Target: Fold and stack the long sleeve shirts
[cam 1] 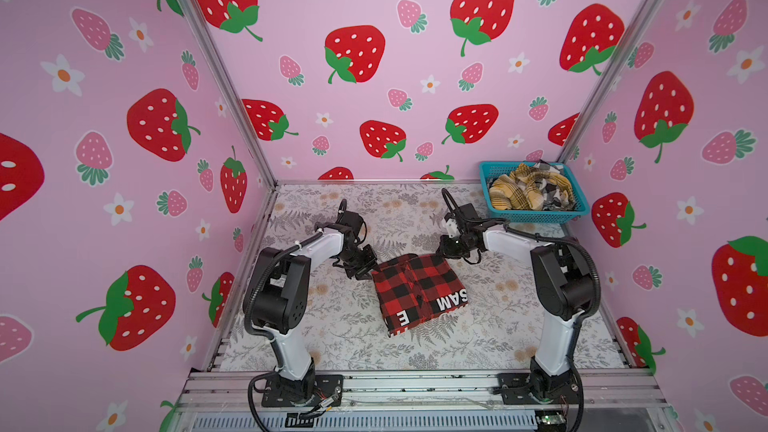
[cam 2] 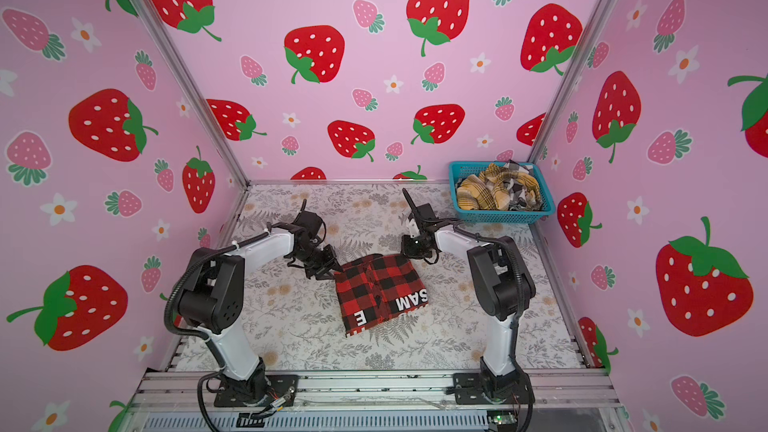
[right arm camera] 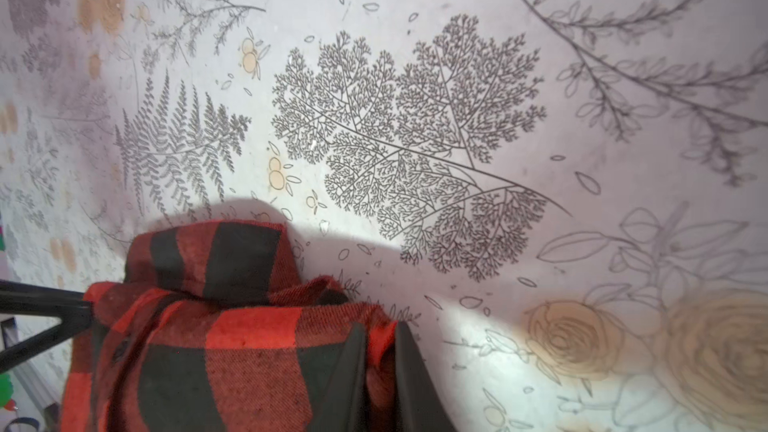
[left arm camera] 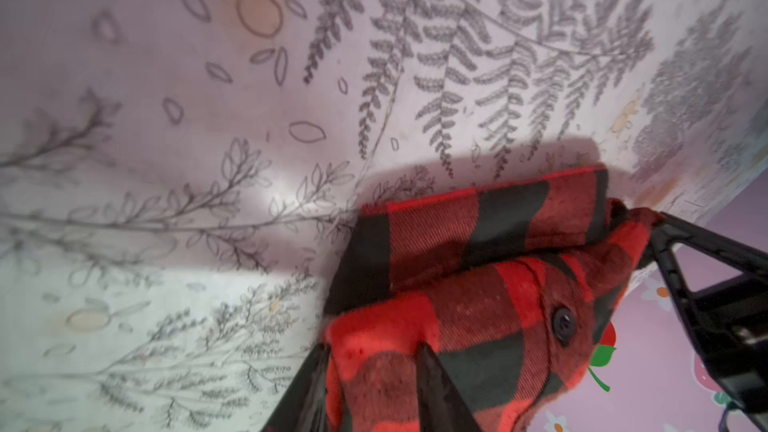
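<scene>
Red-black shirt [cam 1: 417, 292] folded (lettering showing), yellow plaid shirt [cam 1: 515, 195] bunched in basket [cam 1: 536, 216]

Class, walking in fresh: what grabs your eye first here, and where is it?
Giant strawberry walls surround everything. In the middle of the table lies a folded red-and-black shirt, its far corners pinched by the left end effector and right end effector. A turquoise basket of crumpled shirts sits at the far right corner.

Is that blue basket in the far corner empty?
No, the basket holds a crumpled heap of plaid shirts, yellow ones and a black-and-white one.
</scene>
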